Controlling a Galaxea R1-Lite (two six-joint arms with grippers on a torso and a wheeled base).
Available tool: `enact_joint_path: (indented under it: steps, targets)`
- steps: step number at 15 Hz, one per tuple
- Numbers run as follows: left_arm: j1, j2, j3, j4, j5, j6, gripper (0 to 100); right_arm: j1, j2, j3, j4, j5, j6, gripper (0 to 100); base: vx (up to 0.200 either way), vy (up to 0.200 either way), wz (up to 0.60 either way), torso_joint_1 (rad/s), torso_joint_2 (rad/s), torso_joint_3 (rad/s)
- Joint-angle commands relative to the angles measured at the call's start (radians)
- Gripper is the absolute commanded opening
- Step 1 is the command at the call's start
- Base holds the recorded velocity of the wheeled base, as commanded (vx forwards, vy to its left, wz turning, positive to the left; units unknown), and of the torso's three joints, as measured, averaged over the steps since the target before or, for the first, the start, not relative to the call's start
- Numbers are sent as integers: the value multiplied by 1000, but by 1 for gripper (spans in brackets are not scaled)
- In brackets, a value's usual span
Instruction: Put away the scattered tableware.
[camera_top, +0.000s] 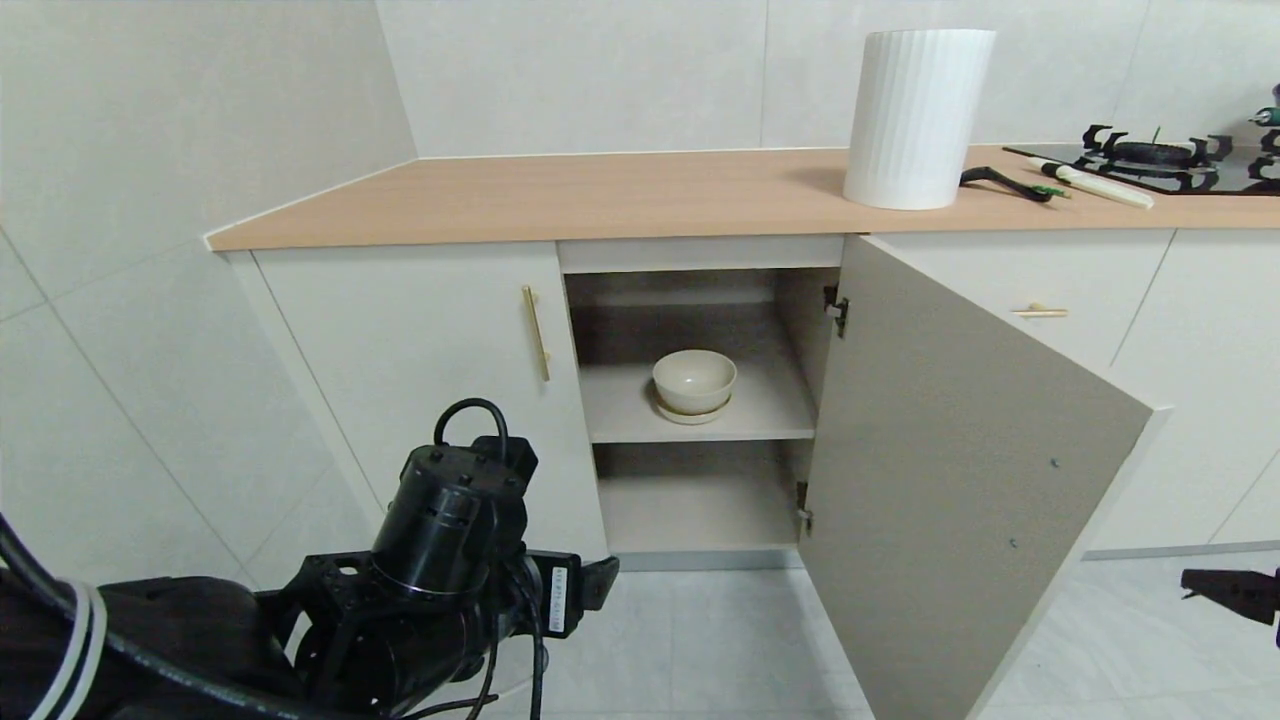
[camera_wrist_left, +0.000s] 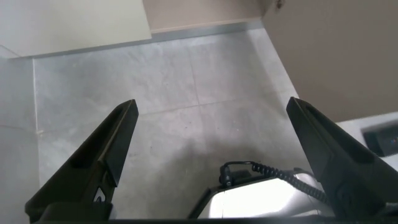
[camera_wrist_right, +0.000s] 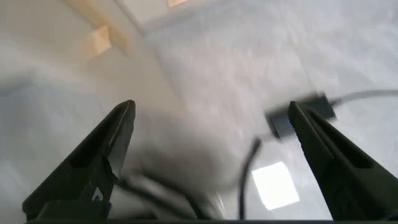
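Note:
A beige bowl (camera_top: 694, 378) sits on a small plate (camera_top: 690, 412) on the upper shelf (camera_top: 620, 415) of the open cabinet, in the head view. My left arm (camera_top: 450, 520) is low at the front left, outside the cabinet. Its gripper (camera_wrist_left: 211, 106) hangs open over the grey floor tiles with nothing between its fingers. My right gripper (camera_wrist_right: 211, 107) is also open and holds nothing, with floor beneath it. A dark part of it (camera_top: 1230, 592) shows at the right edge, to the right of the open door.
The cabinet door (camera_top: 960, 480) stands swung out to the right of the opening. The lower shelf (camera_top: 690, 510) is bare. On the wooden counter (camera_top: 600, 195) stand a tall white ribbed container (camera_top: 915, 118), a black-handled tool (camera_top: 1005, 182), a white-handled utensil (camera_top: 1095, 184) and a gas hob (camera_top: 1170, 160).

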Motion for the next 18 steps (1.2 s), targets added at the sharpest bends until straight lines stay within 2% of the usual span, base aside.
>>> enact_joint_path:
  steps: [1, 4, 7, 15, 16, 18]
  targets:
    - [1, -2, 0, -1, 0, 0, 100, -34, 108, -14, -101, 9, -1, 100, 0, 0, 0, 0, 0, 0]
    - [1, -8, 0, -1, 0, 0, 100, -31, 259, -31, -251, 12, -1, 100, 0, 0, 0, 0, 0, 0]
    - [1, -10, 0, -1, 0, -2, 100, -14, 342, -72, -297, 12, -1, 100, 0, 0, 0, 0, 0, 0]
    - [14, -11, 4, -2, 2, 1, 100, 194, 357, -115, -302, 13, 20, 100, 0, 0, 0, 0, 0, 0]
    - [28, -27, -2, -2, 2, -2, 100, 257, 365, -133, -300, 13, 43, 100, 0, 0, 0, 0, 0, 0]
    - [44, -36, -9, -2, 2, -3, 100, 314, 382, -152, -302, 12, 48, 100, 0, 0, 0, 0, 0, 0]
